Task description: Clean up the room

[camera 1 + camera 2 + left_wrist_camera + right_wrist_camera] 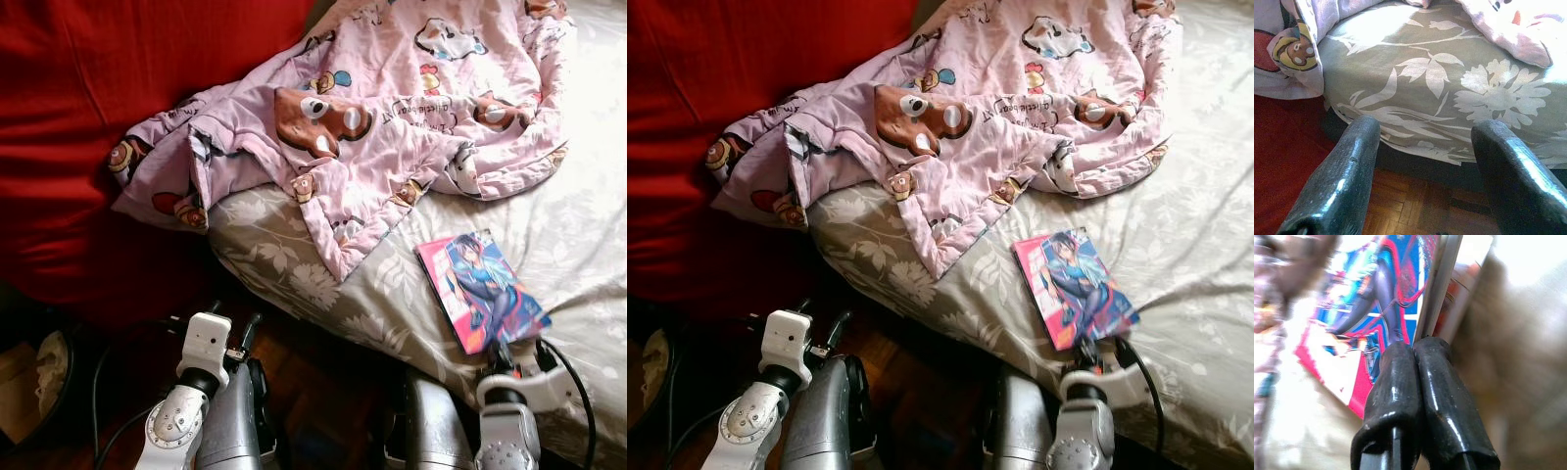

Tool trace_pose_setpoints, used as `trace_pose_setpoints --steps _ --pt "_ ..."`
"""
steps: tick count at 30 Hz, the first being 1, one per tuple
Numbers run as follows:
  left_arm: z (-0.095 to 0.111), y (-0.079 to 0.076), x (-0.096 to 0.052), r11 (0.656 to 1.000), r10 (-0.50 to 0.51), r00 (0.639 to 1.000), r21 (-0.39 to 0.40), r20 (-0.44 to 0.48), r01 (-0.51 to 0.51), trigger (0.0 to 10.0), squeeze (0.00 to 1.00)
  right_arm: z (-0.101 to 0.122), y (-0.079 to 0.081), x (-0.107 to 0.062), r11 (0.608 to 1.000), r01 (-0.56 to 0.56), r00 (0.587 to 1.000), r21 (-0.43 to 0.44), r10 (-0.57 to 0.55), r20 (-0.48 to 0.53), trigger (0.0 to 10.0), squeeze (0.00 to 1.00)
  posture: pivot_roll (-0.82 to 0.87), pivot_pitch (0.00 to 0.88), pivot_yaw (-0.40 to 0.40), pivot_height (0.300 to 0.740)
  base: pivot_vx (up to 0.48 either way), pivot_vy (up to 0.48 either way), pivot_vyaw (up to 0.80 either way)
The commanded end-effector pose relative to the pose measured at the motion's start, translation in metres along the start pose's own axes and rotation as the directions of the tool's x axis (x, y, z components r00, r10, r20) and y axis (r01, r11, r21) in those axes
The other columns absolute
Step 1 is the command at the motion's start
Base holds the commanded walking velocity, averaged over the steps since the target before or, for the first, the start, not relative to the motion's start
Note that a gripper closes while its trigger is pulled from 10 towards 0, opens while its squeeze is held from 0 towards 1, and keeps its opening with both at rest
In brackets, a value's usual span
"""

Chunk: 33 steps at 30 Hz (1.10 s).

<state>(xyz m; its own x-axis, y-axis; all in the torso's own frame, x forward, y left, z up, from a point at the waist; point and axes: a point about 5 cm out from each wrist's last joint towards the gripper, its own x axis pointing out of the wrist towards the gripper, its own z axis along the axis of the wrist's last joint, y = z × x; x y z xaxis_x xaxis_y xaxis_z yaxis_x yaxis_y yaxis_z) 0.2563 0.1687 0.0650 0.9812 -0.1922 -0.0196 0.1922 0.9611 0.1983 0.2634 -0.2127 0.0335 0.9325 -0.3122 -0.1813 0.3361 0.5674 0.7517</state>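
A flat, glossy book (pixel 480 291) is lying at the lower right of the left eye view, on a bed (pixel 578 225) dressed in a grey sheet printed with pale leaves and flowers. Its cover is showing a cartoon figure in blue against pink and red; any title on it is too small to read. The right gripper (pixel 1418 350) is meeting the book's near edge, its two rounded black fingers pressing together with the thin edge at their tips; whether that edge is actually pinched between them cannot be told.

A soft, crumpled pink quilt (pixel 392 108) is sprawling across the top centre, patterned with brown bears and other cartoon figures, and carrying a line of upside-down lettering that is not legible. A red fabric mass (pixel 88 127) is filling the upper left.

The left gripper (pixel 1425 161) is hanging at the lower left over dark parquet floor (pixel 1420 210), its fingers standing well apart, pointing at the rounded bed corner.
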Motion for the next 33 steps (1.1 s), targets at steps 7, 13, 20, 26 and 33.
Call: trace_pose_setpoints --steps 7,13,20,26,33 --pt "-0.012 -0.001 -0.006 1.0 -0.001 0.999 0.006 -0.042 0.001 10.0 0.0 0.01 0.016 -0.01 0.986 -0.104 0.994 -0.128 0.106 0.008 0.0 0.0 0.12 0.255 -0.006 0.56 0.0 0.0 0.0" --pt "-0.012 -0.001 -0.007 1.0 0.0 0.999 0.007 -0.044 0.0 10.0 0.0 0.004 0.007 -0.021 0.984 -0.13 0.99 -0.122 0.122 -0.076 0.0 0.0 0.12 0.255 -0.008 0.56 0.0 0.0 0.0" --pt "-0.012 -0.002 -0.005 1.0 -0.002 0.999 0.006 -0.042 0.002 10.0 0.0 -0.003 0.013 -0.009 0.815 -0.244 0.968 -0.526 0.168 -0.188 10.0 1.0 0.11 0.259 -0.006 0.56 0.0 0.0 0.0" --pt "-0.011 -0.002 -0.004 1.0 0.0 0.999 0.005 -0.038 0.0 10.0 0.0 -0.006 0.032 0.003 0.688 -0.309 0.951 -0.656 0.237 -0.199 10.0 1.0 0.12 0.259 -0.007 0.56 0.0 0.0 0.0" --pt "-0.01 0.001 -0.003 1.0 0.01 0.999 0.002 -0.035 -0.01 10.0 0.0 -0.018 0.04 0.019 0.389 -0.314 0.945 -0.866 0.213 -0.247 10.0 1.0 0.12 0.264 -0.003 0.56 0.0 0.0 0.0"
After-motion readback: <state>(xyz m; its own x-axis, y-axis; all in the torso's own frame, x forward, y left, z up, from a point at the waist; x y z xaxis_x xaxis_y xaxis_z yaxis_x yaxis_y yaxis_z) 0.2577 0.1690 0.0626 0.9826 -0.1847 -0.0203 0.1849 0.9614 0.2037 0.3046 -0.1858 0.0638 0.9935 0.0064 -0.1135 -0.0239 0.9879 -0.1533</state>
